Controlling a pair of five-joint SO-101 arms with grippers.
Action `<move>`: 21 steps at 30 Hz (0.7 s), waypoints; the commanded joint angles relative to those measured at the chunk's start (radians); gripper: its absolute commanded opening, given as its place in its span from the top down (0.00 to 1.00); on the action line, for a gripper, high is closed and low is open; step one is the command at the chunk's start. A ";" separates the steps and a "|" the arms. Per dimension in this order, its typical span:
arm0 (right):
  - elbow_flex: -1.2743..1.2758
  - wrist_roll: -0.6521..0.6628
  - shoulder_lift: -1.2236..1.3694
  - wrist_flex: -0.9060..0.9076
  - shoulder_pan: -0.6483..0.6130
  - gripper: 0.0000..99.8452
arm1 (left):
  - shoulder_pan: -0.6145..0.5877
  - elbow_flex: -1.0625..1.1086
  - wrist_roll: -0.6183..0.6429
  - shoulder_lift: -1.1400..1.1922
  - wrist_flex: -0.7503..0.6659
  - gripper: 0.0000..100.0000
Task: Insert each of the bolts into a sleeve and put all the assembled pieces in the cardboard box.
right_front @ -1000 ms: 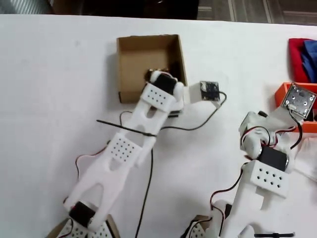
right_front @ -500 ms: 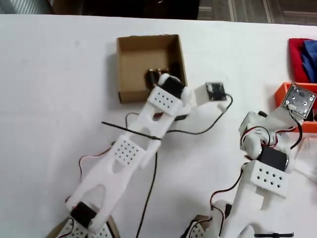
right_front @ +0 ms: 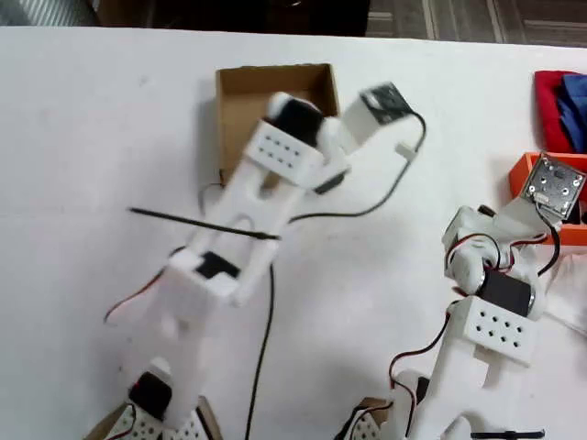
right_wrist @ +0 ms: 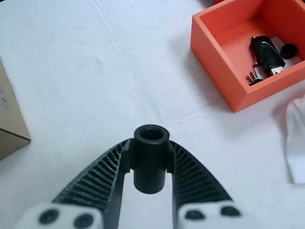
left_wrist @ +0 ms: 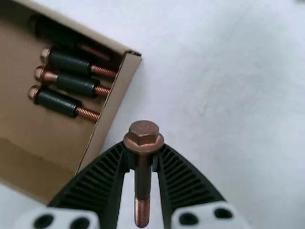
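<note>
Your left gripper (left_wrist: 143, 160) is clamped on a copper-coloured bolt (left_wrist: 144, 138). Hex flange head sits past the ribbed black fingers (left_wrist: 107, 176), threaded tip between them. It's over the wrinkled white table (left_wrist: 228, 71), just beside the cardboard box (left_wrist: 116, 90) corner. High view: left arm (right_front: 275, 156) overlaps the box. Left wrist view looks in: four black-sleeved bolts (left_wrist: 64, 85) lie parallel. Right gripper (right_wrist: 150, 157) pinches a smooth black cylindrical sleeve (right_wrist: 151, 164), bore showing, near an orange tray (right_wrist: 217, 62).

Open white table (right_front: 468, 110) between cardboard box (right_front: 266, 71) and orange tray (right_front: 519, 174); box floor partly taken, sleeved bolts (left_wrist: 62, 83) inside
</note>
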 commanded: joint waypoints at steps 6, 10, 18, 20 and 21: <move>0.021 -0.012 -0.045 -0.027 -0.001 0.98 | -0.064 0.383 0.124 -0.509 -0.008 0.98; 0.034 -0.009 -0.045 -0.045 -0.031 0.98 | -0.114 0.631 0.169 -0.730 -0.135 0.98; 0.094 -0.009 -0.045 -0.088 -0.150 0.98 | -0.129 1.408 0.163 -1.295 -0.674 0.98; 0.095 -0.008 -0.042 -0.094 -0.193 0.98 | -0.173 1.554 0.186 -1.384 -0.810 0.97; 0.095 -0.008 -0.042 -0.094 -0.223 0.98 | -0.195 1.600 0.203 -1.419 -0.858 0.97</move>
